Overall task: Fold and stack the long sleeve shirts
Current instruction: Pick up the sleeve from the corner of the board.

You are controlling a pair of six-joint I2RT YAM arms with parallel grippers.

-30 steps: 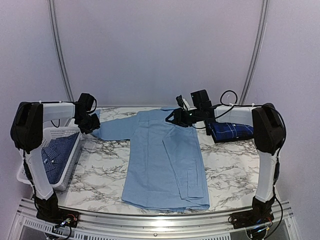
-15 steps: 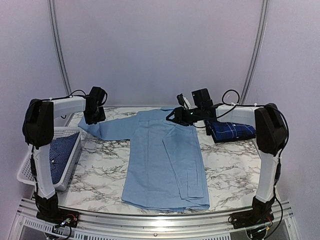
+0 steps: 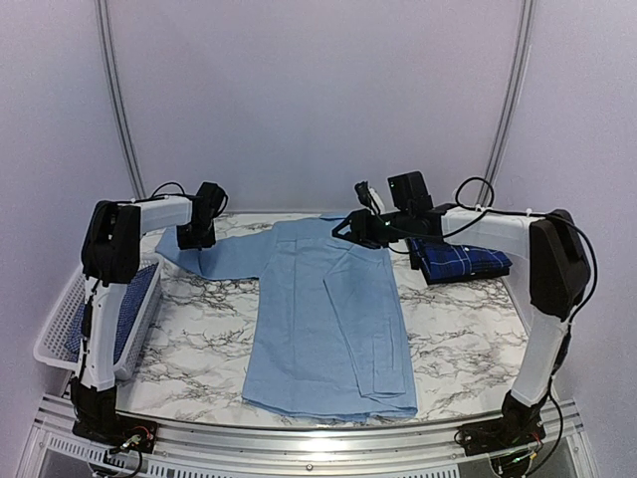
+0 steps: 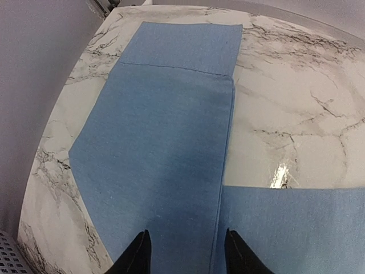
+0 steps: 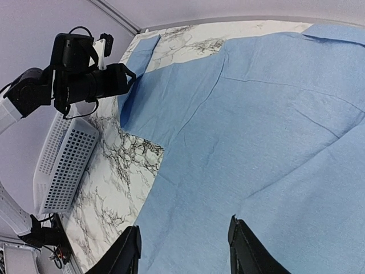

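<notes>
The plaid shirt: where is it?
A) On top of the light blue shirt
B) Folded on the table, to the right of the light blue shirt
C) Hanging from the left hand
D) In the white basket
B: the plaid shirt lies folded on the table, to the right of the light blue shirt. The basket holds another shirt, a checked shirt.

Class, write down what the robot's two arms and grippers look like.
Both arms match: the left arm and right arm have white links joined by black joint housings, with thin black cables looping near the wrists. The left gripper and right gripper are black, each with two tapered fingers.
</notes>
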